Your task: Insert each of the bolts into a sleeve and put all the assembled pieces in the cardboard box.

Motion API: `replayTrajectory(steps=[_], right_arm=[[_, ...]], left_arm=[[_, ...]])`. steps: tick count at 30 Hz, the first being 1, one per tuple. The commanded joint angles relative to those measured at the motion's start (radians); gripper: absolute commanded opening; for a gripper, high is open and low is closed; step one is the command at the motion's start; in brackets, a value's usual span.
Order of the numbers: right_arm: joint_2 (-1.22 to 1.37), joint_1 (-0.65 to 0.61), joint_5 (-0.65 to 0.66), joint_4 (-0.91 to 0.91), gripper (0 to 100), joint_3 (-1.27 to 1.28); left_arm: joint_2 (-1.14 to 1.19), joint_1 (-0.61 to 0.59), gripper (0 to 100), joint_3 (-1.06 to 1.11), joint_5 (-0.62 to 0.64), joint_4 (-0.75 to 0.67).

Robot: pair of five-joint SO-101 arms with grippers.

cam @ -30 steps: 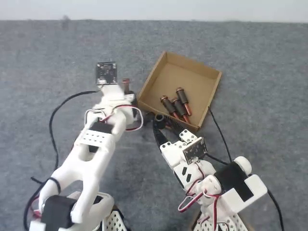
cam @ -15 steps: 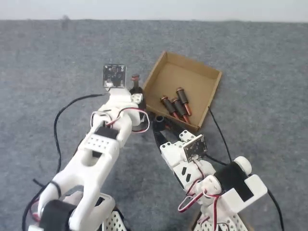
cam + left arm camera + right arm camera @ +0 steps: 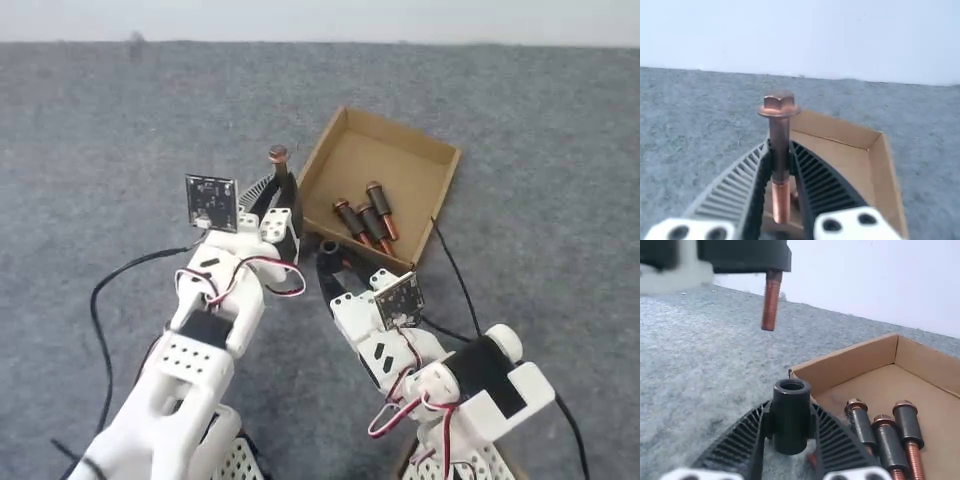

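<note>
The left gripper (image 3: 779,146) has its fingers (image 3: 751,176) clamped on a copper bolt (image 3: 778,107). The bolt stands upright between them: its hex head is above the fingertips and its threaded end pokes out below. In the high view this bolt (image 3: 277,156) sits just left of the cardboard box (image 3: 404,136), close to the box's left wall and raised off the grey counter (image 3: 110,120).

The right gripper (image 3: 790,415) grips a black sleeve (image 3: 790,402) between its ribbed fingers (image 3: 740,440). The sleeve is held upright with its open mouth facing up, just near of the box's near-left wall and to the right of the left gripper. Bolt and sleeve are apart — the bolt's threaded end hangs in the air, higher than the sleeve's mouth and not entered into it.

Inside the box lie three assembled pieces (image 3: 363,221) — copper bolts in dark sleeves — side by side, touching or nearly so, toward the near wall.
</note>
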Motion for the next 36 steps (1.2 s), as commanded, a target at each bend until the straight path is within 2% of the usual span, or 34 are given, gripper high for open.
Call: replayTrajectory(steps=[1, 6, 9, 12, 16, 25, 36], right_arm=[[0.002, -0.012, -0.011, 0.004, 0.6, -0.038], [0.002, -0.012, -0.011, 0.005, 0.6, -0.038], [0.002, -0.013, -0.011, 0.005, 0.6, -0.035], [0.002, -0.016, -0.011, 0.005, 0.6, -0.034], [0.002, -0.044, -0.009, 0.005, 0.6, -0.029], [0.002, -0.047, -0.011, 0.005, 0.6, -0.031], [0.001, -0.061, -0.006, 0.005, 0.6, -0.029]], left_arm=[[-0.126, 0.021, 1, -0.018, -0.008, 0.087], [-0.295, 0.083, 1, -0.019, -0.012, 0.319], [-0.422, 0.104, 1, -0.018, -0.086, 0.460], [-0.529, 0.115, 1, -0.012, -0.095, 0.529], [-0.589, 0.117, 1, 0.024, -0.081, 0.523], [-0.589, 0.127, 1, 0.125, -0.083, 0.302], [-0.589, 0.169, 1, 0.130, -0.087, 0.281]])
